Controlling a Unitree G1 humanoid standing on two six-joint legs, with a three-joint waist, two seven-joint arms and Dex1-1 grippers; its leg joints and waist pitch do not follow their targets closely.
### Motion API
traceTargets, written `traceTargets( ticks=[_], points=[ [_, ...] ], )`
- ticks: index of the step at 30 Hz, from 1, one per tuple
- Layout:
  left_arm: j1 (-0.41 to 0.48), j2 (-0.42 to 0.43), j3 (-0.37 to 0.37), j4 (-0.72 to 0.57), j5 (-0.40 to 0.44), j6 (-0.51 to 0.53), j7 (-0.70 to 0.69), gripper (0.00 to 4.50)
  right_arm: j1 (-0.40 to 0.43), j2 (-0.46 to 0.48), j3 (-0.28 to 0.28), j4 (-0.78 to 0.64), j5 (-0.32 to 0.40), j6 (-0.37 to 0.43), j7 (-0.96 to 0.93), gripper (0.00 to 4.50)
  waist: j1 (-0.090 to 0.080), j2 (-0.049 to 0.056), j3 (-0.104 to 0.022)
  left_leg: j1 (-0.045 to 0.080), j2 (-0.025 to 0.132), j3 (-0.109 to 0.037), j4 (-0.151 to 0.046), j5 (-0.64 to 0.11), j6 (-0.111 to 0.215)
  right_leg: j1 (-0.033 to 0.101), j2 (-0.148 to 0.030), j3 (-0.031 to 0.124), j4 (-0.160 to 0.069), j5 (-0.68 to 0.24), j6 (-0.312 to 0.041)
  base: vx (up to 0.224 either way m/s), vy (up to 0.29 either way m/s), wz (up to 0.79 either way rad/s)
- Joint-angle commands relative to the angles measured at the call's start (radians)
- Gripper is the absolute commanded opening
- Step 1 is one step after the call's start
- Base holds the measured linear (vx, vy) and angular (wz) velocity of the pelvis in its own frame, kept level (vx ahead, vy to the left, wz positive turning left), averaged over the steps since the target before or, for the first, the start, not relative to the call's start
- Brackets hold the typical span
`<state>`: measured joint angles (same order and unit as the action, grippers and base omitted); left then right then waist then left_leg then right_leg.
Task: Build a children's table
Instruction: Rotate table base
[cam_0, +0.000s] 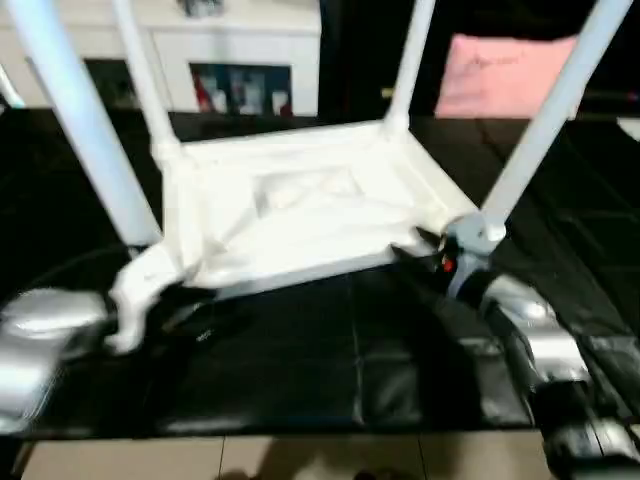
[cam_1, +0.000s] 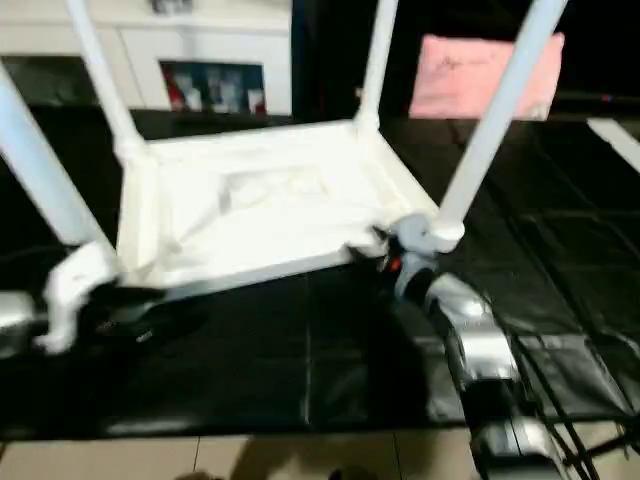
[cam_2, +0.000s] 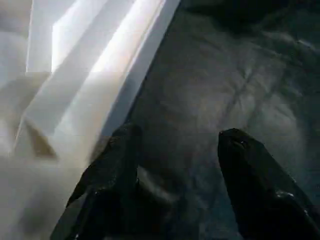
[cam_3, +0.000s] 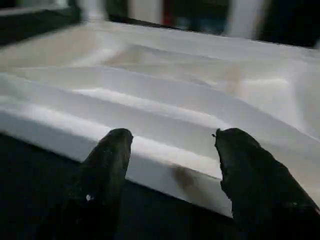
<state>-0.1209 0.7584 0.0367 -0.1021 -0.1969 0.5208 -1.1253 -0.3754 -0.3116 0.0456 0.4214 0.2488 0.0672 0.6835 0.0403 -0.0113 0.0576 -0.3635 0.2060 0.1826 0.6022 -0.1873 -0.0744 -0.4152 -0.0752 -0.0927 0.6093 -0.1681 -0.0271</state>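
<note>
The children's table lies upside down on the black mat. Its white ribbed tabletop (cam_0: 300, 215) faces up, and its legs rise from the corner sockets, such as the near left leg (cam_0: 85, 130) and the near right leg (cam_0: 555, 110). My left gripper (cam_2: 180, 135) is open beside the tabletop's near left corner, with only mat between its fingers. At the near right corner my right gripper (cam_3: 172, 135) faces the tabletop's rim (cam_3: 150, 160), open and holding nothing. From the head it shows at the right socket (cam_0: 430, 250).
The black mat (cam_0: 320, 370) ends at a pale floor strip (cam_0: 300, 460) in front of me. A white cabinet with glass doors (cam_0: 240, 60) stands behind the table, and a pink pillow (cam_0: 505, 75) lies at the back right.
</note>
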Motion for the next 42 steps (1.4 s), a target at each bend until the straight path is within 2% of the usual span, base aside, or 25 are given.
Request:
traceTargets(
  ticks=[1,3,4,7,8,10,11,13,14,15,16,17,19,21,22,23,25,26,30,31,35,36,37,38,42],
  points=[
    [0.013,0.022,0.017,-0.048,-0.03,0.039,-0.016,2.72,0.031,-0.026,0.003,-0.07,0.026,0.039,0.038,2.98,-0.003,0.012,-0.054,0.02,0.026,-0.01,-0.083,-0.327,0.019,0.04,-0.051,0.054,-0.085,-0.386,-0.156,0.0,0.0,0.0],
    [0.072,0.087,0.066,-0.087,-0.071,0.098,-0.042,2.72,0.091,-0.049,0.02,-0.16,0.04,0.086,0.076,2.98,-0.002,0.007,-0.054,0.013,0.024,-0.012,-0.083,-0.322,0.017,0.048,-0.056,0.057,-0.085,-0.4,-0.143,0.0,0.0,0.0],
    [0.076,0.092,0.07,-0.086,-0.072,0.099,-0.045,2.72,0.094,-0.05,0.021,-0.164,0.041,0.089,0.078,2.98,-0.003,0.006,-0.053,0.011,0.023,-0.011,-0.084,-0.317,0.02,0.048,-0.055,0.058,-0.086,-0.405,-0.138,0.0,0.0,0.0],
    [0.115,0.155,0.126,-0.043,-0.068,0.102,-0.071,2.72,0.118,-0.06,0.033,-0.202,0.039,0.128,0.083,2.98,-0.01,0.001,-0.047,0.011,0.016,-0.014,-0.082,-0.334,0.026,0.044,-0.055,0.054,-0.1,-0.51,-0.101,0.0,0.0,0.0],
    [0.115,0.177,0.152,0.005,-0.048,0.084,-0.063,2.72,0.12,-0.063,0.039,-0.203,0.028,0.146,0.074,2.98,-0.012,-0.002,-0.046,0.019,0.016,-0.015,-0.08,-0.346,0.02,0.037,-0.056,0.052,-0.108,-0.559,-0.083,0.0,0.0,0.0],
    [0.096,0.194,0.176,0.072,-0.023,0.054,-0.037,2.72,0.117,-0.068,0.046,-0.194,0.009,0.165,0.063,2.98,-0.011,0.0,-0.044,0.021,0.015,-0.017,-0.08,-0.357,0.018,0.034,-0.056,0.051,-0.112,-0.586,-0.072,0.0,0.0,0.0],
    [0.065,0.202,0.199,0.131,-0.008,0.016,0.003,2.72,0.113,-0.076,0.056,-0.182,-0.023,0.179,0.046,2.98,-0.013,-0.001,-0.042,0.029,0.011,-0.019,-0.078,-0.377,0.011,0.029,-0.053,0.048,-0.119,-0.62,-0.053,0.0,0.0,0.0],
    [0.048,0.201,0.207,0.15,-0.009,0.001,0.023,2.72,0.112,-0.08,0.06,-0.177,-0.039,0.184,0.038,2.98,-0.012,0.002,-0.043,0.03,0.012,-0.022,-0.079,-0.387,0.003,0.031,-0.054,0.046,-0.119,-0.626,-0.049,0.0,0.0,0.0],
    [-0.006,0.187,0.214,0.187,-0.018,-0.027,0.059,2.72,0.101,-0.079,0.068,-0.15,-0.071,0.189,0.006,2.98,-0.008,0.007,-0.043,0.039,0.016,-0.024,-0.082,-0.399,-0.003,0.026,-0.054,0.047,-0.119,-0.594,-0.065,0.0,0.0,0.0],
    [-0.006,0.187,0.214,0.187,-0.018,-0.027,0.059,2.72,0.101,-0.079,0.068,-0.15,-0.071,0.189,0.006,2.98,-0.006,0.007,-0.044,0.042,0.018,-0.024,-0.082,-0.405,-0.006,0.025,-0.054,0.048,-0.117,-0.575,-0.077,0.0,0.0,0.0],
    [-0.025,0.176,0.213,0.194,-0.03,-0.034,0.061,2.72,0.094,-0.074,0.067,-0.14,-0.077,0.193,-0.009,2.98,-0.006,0.007,-0.044,0.041,0.02,-0.025,-0.084,-0.407,-0.009,0.028,-0.055,0.048,-0.113,-0.552,-0.086,0.0,0.0,0.0],
    [-0.061,0.147,0.202,0.201,-0.045,-0.043,0.061,2.72,0.078,-0.064,0.062,-0.123,-0.087,0.208,-0.045,2.98,-0.006,0.007,-0.048,0.033,0.025,-0.028,-0.089,-0.398,-0.017,0.038,-0.058,0.051,-0.101,-0.477,-0.113,0.0,0.0,0.0],
    [-0.084,0.124,0.191,0.209,-0.05,-0.05,0.063,2.72,0.065,-0.055,0.058,-0.106,-0.095,0.215,-0.073,2.98,-0.006,0.005,-0.05,0.035,0.025,-0.026,-0.089,-0.386,-0.023,0.038,-0.058,0.053,-0.094,-0.427,-0.137,0.0,0.0,0.0],
    [-0.111,0.094,0.183,0.223,-0.061,-0.06,0.065,2.72,0.054,-0.046,0.055,-0.088,-0.101,0.219,-0.097,2.98,-0.006,0.002,-0.055,0.026,0.022,-0.022,-0.087,-0.339,-0.021,0.047,-0.06,0.057,-0.084,-0.357,-0.163,0.0,0.0,0.0],
    [-0.126,0.078,0.179,0.231,-0.068,-0.065,0.065,2.72,0.048,-0.041,0.054,-0.079,-0.104,0.221,-0.108,2.98,-0.004,0.002,-0.055,0.027,0.021,-0.02,-0.086,-0.333,-0.02,0.046,-0.06,0.058,-0.084,-0.35,-0.168,0.0,0.0,0.0],
    [-0.148,0.057,0.169,0.247,-0.071,-0.077,0.064,2.72,0.039,-0.033,0.052,-0.063,-0.113,0.219,-0.126,2.98,0.0,0.003,-0.055,0.031,0.019,-0.016,-0.082,-0.328,-0.019,0.044,-0.061,0.06,-0.086,-0.35,-0.171,0.0,0.0,0.0],
    [-0.177,0.028,0.157,0.272,-0.077,-0.092,0.068,2.72,0.025,-0.02,0.052,-0.034,-0.127,0.213,-0.152,2.98,0.004,0.005,-0.057,0.023,0.02,-0.018,-0.083,-0.309,-0.02,0.052,-0.063,0.059,-0.082,-0.339,-0.17,0.0,0.0,0.0],
    [-0.177,0.028,0.157,0.272,-0.077,-0.092,0.068,2.72,0.025,-0.02,0.052,-0.034,-0.127,0.213,-0.152,2.98,0.005,0.004,-0.055,0.027,0.018,-0.017,-0.082,-0.318,-0.022,0.048,-0.06,0.058,-0.085,-0.355,-0.169,0.0,0.0,0.0],
    [-0.241,-0.053,0.138,0.313,-0.143,-0.09,0.03,2.72,-0.031,0.024,0.057,0.082,-0.159,0.188,-0.219,2.98,0.01,0.007,-0.058,0.027,0.02,-0.019,-0.082,-0.32,-0.037,0.051,-0.063,0.058,-0.082,-0.349,-0.176,0.0,0.0,0.0],
    [-0.239,-0.062,0.131,0.298,-0.165,-0.072,0.003,2.72,-0.042,0.032,0.06,0.103,-0.165,0.182,-0.229,2.98,0.01,0.003,-0.058,0.025,0.021,-0.019,-0.084,-0.323,-0.039,0.053,-0.064,0.057,-0.081,-0.35,-0.176,0.0,0.0,0.0],
    [-0.236,-0.071,0.123,0.284,-0.177,-0.056,-0.014,2.72,-0.051,0.038,0.063,0.119,-0.169,0.179,-0.238,2.98,0.008,0.0,-0.06,0.021,0.021,-0.017,-0.083,-0.297,-0.035,0.058,-0.062,0.059,-0.075,-0.311,-0.178,0.0,0.0,0.0],
    [-0.233,-0.073,0.109,0.284,-0.174,-0.04,-0.024,2.72,-0.056,0.04,0.063,0.126,-0.169,0.179,-0.244,2.98,0.006,-0.008,-0.061,0.019,0.02,-0.016,-0.082,-0.278,-0.029,0.06,-0.061,0.06,-0.075,-0.298,-0.179,0.0,0.0,0.0],
    [-0.233,-0.073,0.109,0.284,-0.174,-0.04,-0.024,2.72,-0.056,0.04,0.063,0.126,-0.169,0.179,-0.244,2.98,0.006,-0.005,-0.061,0.019,0.02,-0.015,-0.082,-0.268,-0.027,0.061,-0.062,0.06,-0.072,-0.293,-0.181,0.0,0.0,0.0],
    [-0.232,-0.074,0.098,0.288,-0.171,-0.03,-0.028,3.06,-0.058,0.041,0.061,0.131,-0.17,0.179,-0.246,2.98,0.004,-0.005,-0.061,0.019,0.02,-0.015,-0.081,-0.259,-0.025,0.06,-0.061,0.06,-0.073,-0.295,-0.179,0.0,0.0,0.0],
    [-0.229,-0.08,0.079,0.28,-0.18,-0.007,-0.046,3.23,-0.065,0.041,0.056,0.149,-0.177,0.171,-0.249,2.98,0.001,-0.004,-0.059,0.022,0.021,-0.015,-0.082,-0.27,-0.023,0.057,-0.061,0.059,-0.076,-0.322,-0.177,0.0,0.0,0.0]
  ],
)
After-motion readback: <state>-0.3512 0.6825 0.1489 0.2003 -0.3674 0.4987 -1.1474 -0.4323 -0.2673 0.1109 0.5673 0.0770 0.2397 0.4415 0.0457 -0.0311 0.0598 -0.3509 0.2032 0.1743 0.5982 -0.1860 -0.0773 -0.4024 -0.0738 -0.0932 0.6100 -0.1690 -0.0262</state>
